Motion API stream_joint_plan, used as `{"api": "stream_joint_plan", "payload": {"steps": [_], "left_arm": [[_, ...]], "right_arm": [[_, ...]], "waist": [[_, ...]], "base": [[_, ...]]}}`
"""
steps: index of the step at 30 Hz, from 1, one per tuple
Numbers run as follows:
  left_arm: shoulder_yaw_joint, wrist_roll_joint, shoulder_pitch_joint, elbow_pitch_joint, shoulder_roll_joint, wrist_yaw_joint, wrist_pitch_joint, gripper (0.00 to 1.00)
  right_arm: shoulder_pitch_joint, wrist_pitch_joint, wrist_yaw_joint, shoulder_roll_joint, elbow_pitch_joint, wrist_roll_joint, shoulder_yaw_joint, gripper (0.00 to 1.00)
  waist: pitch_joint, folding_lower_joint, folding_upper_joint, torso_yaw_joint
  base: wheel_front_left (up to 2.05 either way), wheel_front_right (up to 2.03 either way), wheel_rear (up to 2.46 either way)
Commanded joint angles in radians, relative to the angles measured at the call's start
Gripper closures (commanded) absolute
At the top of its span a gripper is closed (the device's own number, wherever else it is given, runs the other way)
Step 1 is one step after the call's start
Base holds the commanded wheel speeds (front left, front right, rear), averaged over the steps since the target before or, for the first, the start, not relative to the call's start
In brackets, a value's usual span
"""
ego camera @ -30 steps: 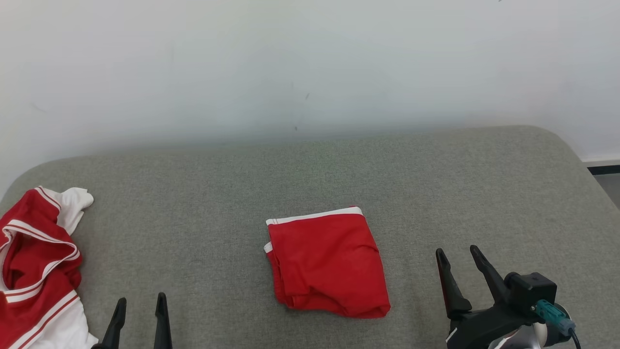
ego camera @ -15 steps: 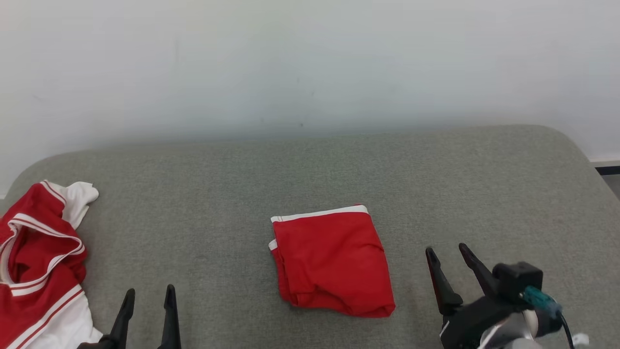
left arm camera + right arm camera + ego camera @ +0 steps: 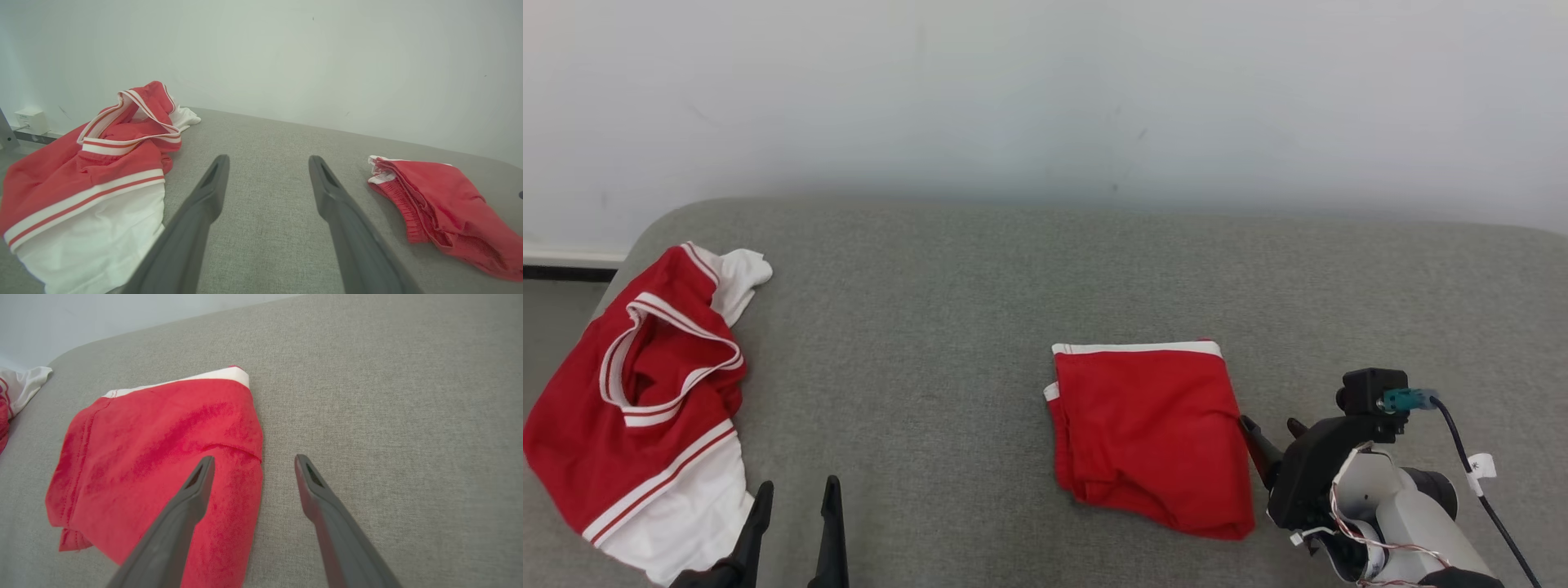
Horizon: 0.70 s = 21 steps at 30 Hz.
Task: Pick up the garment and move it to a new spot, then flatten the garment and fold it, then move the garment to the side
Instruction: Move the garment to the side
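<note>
- Red, thin knit cloth with a white band along its far edge: the garment point(image 3: 1147, 437) lies folded into a compact, roughly square pad on the grey fabric-covered counter point(image 3: 931, 286), with bare cover on every side of it.
- At the garment's right edge hangs the right end effector point(image 3: 1270, 429), released, with its jaws spread wide and nothing in them. In the right wrist view one finger sits over the red cloth and the other over bare counter, so the edge runs between them. Whether either tip touches the cloth I cannot tell.
- Well apart to the garment's left, and nearer the robot, the left end effector point(image 3: 798, 486) is likewise released and empty.
- Farther to the garment's left, well apart, lies a crumpled red-and-white jersey point(image 3: 645, 408).
- The fold looks finished, so shifting the pad aside is probably what remains.
- The cloth should handle as light, soft and limp. Its stacked layers will likely slide on each other, and the pad may sag open if it is lifted by one layer. Dragging it over the textured cover could bunch it.
- The best hold looks like a pinch through all layers at the right edge, near the thicker white band. It should stay clear of the near left corner, where loose hems show separately.
</note>
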Motion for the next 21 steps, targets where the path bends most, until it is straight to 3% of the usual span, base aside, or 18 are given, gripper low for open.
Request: {"api": "stream_joint_plan", "payload": {"steps": [1, 15, 16, 17, 21], "left_arm": [[-0.002, -0.012, -0.015, 0.001, 0.001, -0.003, -0.001, 0.00], [-0.023, -0.030, -0.048, -0.004, 0.001, 0.006, -0.001, 0.00], [-0.025, -0.033, -0.051, -0.007, 0.001, 0.009, -0.001, 0.00], [-0.027, -0.036, -0.053, -0.007, 0.001, 0.010, -0.001, 0.00], [-0.031, -0.041, -0.064, -0.012, 0.001, 0.014, -0.001, 0.00]], "right_arm": [[-0.036, 0.030, -0.002, 0.015, 0.039, 0.001, -0.018, 0.00], [-0.125, 0.144, -0.002, 0.057, 0.236, -0.108, -0.151, 0.00], [-0.128, 0.164, -0.002, 0.063, 0.244, -0.126, -0.131, 0.78], [-0.129, 0.172, 0.000, 0.065, 0.244, -0.133, -0.120, 1.00], [-0.132, 0.207, 0.000, 0.040, 0.222, -0.150, -0.056, 1.00]], "waist": [[0.042, -0.0001, 0.0000, 0.064], [0.117, -0.0001, 0.0000, 0.128], [0.126, -0.0001, 0.0000, 0.127], [0.130, -0.0001, 0.0000, 0.125], [0.141, -0.0001, 0.0000, 0.107]], "base": [[0.00, 0.00, 0.00], [0.00, 0.00, 0.00], [0.00, 0.00, 0.00], [0.00, 0.00, 0.00], [0.00, 0.00, 0.00]]}}
